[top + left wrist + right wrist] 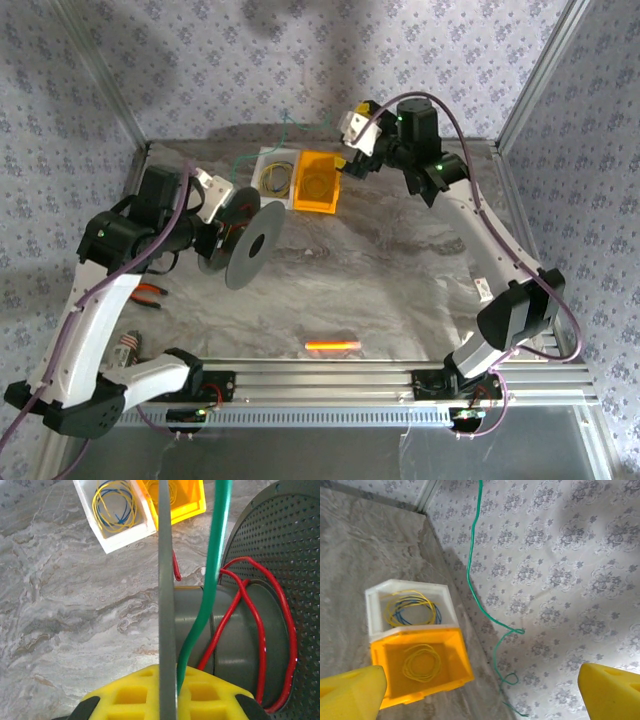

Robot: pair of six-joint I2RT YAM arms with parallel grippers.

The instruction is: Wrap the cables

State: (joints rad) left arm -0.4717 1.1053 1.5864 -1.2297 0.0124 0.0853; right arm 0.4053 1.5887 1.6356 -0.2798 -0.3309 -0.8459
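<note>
In the top view my left gripper (224, 218) holds a black round spool (251, 246) tilted above the table's left half. The left wrist view has the yellow fingers (125, 695) of that gripper (172, 692) shut on the spool's grey flange edge (167, 605). The green cable (212, 575) runs down beside that flange into the same grip. A red wire (252, 620) lies round the spool's core. The green cable (284, 128) climbs the back wall, kinked and looped (470, 580). My right gripper (480, 690) hangs open at the back (350, 150), near the cable, with nothing between its fingers.
A white bin (277, 172) with yellow and blue wire coils and an orange bin (317, 182) with a yellow coil stand at the back centre. Orange-handled pliers (150, 293) lie at the left. An orange stick (332, 346) lies near the front edge.
</note>
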